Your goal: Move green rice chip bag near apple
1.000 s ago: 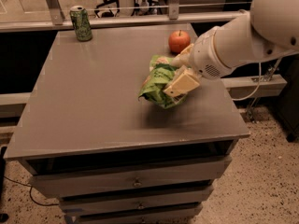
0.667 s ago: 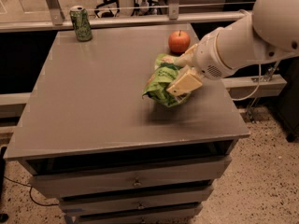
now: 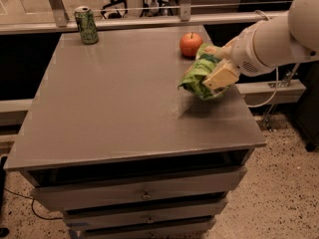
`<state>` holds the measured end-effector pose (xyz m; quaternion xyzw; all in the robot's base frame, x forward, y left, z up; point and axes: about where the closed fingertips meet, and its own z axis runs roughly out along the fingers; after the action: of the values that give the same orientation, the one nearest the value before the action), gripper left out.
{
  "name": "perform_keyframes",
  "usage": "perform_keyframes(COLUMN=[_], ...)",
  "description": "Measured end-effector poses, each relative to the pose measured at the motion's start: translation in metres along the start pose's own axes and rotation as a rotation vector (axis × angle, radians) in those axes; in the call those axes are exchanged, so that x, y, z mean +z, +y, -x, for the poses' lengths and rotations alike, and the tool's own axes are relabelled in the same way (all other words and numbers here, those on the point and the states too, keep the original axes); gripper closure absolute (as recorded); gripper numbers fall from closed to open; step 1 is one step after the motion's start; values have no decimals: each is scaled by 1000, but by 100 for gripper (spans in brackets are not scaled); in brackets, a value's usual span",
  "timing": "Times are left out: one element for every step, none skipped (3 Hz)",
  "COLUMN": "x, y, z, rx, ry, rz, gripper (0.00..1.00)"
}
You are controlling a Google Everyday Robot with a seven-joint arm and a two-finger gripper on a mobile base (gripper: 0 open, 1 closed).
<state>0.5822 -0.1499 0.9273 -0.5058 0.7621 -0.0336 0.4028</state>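
1. The green rice chip bag (image 3: pixel 198 74) is gripped in the closed claw (image 3: pixel 216 63) near the right edge of the tabletop (image 3: pixel 114 93).
2. The bag is held just above the surface, and a shadow is cast beneath it.
3. The apple (image 3: pixel 191 45) is seen just beyond it, near the far right corner.
4. A green can (image 3: pixel 86 25) is stood at the far left corner.

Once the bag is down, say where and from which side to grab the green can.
Take the green can across its mid-body, coming from the front right: it stands upright at the table's far left corner with a rail behind. The gripper is at the right, shut on the green rice chip bag, beside the apple.
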Motion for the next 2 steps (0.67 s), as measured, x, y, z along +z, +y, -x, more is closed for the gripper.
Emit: perform_keyframes(x=[0, 13], y=[-35, -64], z=[-14, -21], rx=[24, 49], ry=[17, 6], rz=[-92, -151], gripper=[100, 100])
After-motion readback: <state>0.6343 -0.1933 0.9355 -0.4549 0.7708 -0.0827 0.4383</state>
